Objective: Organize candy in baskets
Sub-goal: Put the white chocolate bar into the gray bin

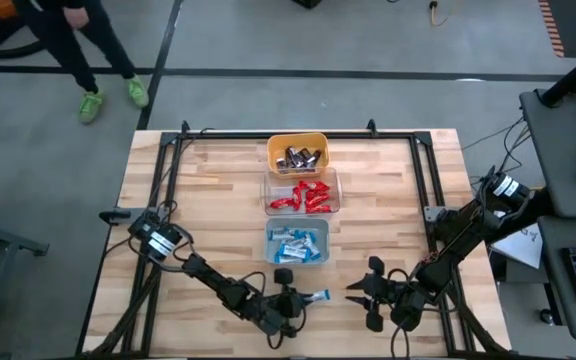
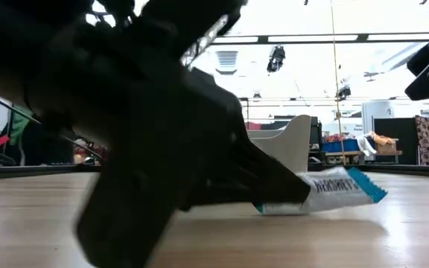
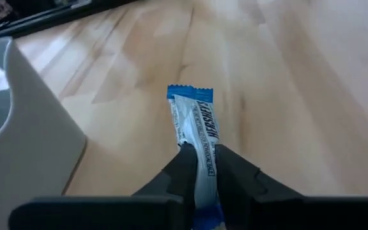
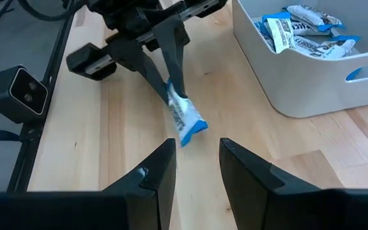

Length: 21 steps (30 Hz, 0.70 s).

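Three baskets stand in a row down the table's middle: a yellow-orange one with dark candy, a clear one with red candy, and a pale grey-blue one with blue-and-white candy. Near the front edge, my left gripper is shut on a single blue-and-white candy. My right gripper stands open just right of that candy, facing it, with nothing between its fingers. My left gripper pinches the candy's end nearest to it between its two fingers, one on each long side of the wrapper. The fingers come slanting down from the table's left and lie along the bar. The candy points toward the right gripper, low along the table top.
The grey-blue basket's wall rises just beyond the held candy on the far side. A small camera box sits at the front edge. A person's legs in green shoes stand on the floor past the far left corner.
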Each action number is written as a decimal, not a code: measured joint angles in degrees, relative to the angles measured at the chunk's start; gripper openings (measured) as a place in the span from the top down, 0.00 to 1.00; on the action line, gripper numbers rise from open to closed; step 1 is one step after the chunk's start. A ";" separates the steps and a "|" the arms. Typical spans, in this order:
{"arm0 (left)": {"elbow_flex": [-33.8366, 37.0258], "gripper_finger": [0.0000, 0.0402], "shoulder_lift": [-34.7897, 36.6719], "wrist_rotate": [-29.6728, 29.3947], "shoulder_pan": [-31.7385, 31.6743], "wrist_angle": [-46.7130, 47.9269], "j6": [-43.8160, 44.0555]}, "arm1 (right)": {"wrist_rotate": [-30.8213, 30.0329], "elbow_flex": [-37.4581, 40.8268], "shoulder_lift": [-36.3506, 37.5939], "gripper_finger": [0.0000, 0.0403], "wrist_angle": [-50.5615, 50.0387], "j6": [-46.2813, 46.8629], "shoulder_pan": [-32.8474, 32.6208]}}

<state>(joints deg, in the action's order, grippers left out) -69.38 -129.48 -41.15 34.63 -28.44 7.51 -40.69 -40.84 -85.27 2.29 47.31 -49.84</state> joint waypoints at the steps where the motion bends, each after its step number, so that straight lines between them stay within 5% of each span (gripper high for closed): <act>1: 0.03 0.91 0.57 0.13 0.14 0.28 -0.51 | -0.05 0.00 0.00 0.72 0.14 -0.38 0.00; 21: -0.13 0.91 14.91 -0.83 0.16 10.73 -7.98 | -3.09 0.00 -0.02 0.72 0.17 -1.91 0.00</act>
<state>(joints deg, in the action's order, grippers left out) -69.52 -114.57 -41.98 34.79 -17.72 -0.47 -43.78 -40.84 -85.30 2.46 45.39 -49.84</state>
